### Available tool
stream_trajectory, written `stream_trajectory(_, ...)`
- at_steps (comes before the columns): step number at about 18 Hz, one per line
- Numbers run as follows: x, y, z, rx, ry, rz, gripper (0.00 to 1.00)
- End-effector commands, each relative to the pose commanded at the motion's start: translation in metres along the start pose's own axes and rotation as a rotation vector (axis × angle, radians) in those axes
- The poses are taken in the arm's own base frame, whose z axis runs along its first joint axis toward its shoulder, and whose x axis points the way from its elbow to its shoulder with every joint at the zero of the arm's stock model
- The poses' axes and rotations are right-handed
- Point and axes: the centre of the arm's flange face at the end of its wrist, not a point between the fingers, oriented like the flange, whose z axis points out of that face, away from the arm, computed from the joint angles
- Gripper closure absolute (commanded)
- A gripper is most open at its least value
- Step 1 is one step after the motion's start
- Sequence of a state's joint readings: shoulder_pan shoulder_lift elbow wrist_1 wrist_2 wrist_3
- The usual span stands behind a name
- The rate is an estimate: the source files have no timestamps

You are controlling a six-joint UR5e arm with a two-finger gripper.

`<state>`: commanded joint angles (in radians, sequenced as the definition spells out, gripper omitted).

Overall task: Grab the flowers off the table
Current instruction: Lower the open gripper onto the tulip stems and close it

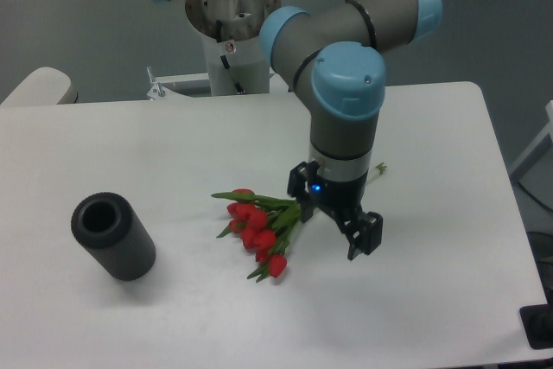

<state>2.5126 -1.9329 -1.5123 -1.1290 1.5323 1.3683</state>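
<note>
Camera view from above and in front: a large plain white rectangular counter [130,144] with rounded corners is seen, and on it lies a small bunch of red tulip buds with long green stems and leaves [259,229]. The buds are fanned out toward the near left, while the stems run back and to the right, passing behind the wrist of the grey arm with light blue joint caps [346,101]; a pale stem end [378,168] is seen just beyond the wrist on its right. The black two-finger gripper [335,224] is pointed downward over the stems, just to the right of the buds, with a small blue light showing on its body. One black finger [364,236] is visible at the right, clear of the stems; the other is visible at the left, just beside the stems, so the jaws appear parted, and nothing can be seen clamped between them. The fingertips are well above the counter. A dark grey hollow cylinder [113,236] is seen standing upright well to the left of the flowers, its open end turned up.
</note>
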Motion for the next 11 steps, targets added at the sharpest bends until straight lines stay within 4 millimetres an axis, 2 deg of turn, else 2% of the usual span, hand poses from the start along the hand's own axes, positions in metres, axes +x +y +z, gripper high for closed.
stream_trajectory(4, 0.019, 0.007, 0.026, -0.053, 0.046, 0.016, 0.0)
stream_trajectory(7, 0.038, 0.013, 0.059, -0.066, 0.114, 0.025, 0.0)
stream_trajectory(11, 0.052, 0.017, 0.082, -0.08, 0.163, 0.025, 0.0)
